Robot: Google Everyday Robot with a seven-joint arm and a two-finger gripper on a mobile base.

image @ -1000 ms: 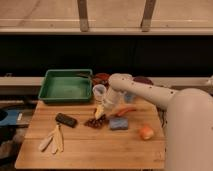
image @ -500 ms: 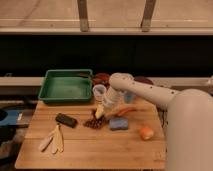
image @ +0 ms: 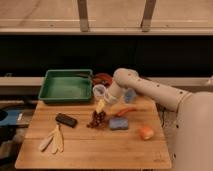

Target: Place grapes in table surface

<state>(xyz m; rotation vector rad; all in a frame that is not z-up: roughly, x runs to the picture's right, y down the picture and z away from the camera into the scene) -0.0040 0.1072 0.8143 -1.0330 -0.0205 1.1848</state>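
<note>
1. the gripper [image: 100, 106] hangs at the end of the white arm [image: 150, 91] over the middle of the bench [image: 100, 150]. its tips point down, right at the top of the grapes [image: 97, 120].
2. the arm has risen a little over the last second, and the jaws have drawn fully together and now stand shut at the upper edge of the bunch.
3. the grapes have been drawn up with the gripper. the dark cluster hangs from the jaws, its lower end at the wooden boards, just left of the blue sponge [image: 118, 123] and to the right of the black block [image: 65, 119]. it is well apart from the green tray [image: 65, 99] at the back.
4. the view does not show whether the closed jaws have caught a stem or a berry. tips and bunch run together here.
5. for the task, the bunch is only now being picked up from the bench. the closing therefore looks like the grasp to lift it. the placing is probably not finished until the jaws part and the arm lifts clear.
6. the jaws have hold of it, and a further lift would pull the loose, lumpy bunch up with them. the sponge and the orange fruit [image: 146, 132] lie near enough to be nudged.
</note>
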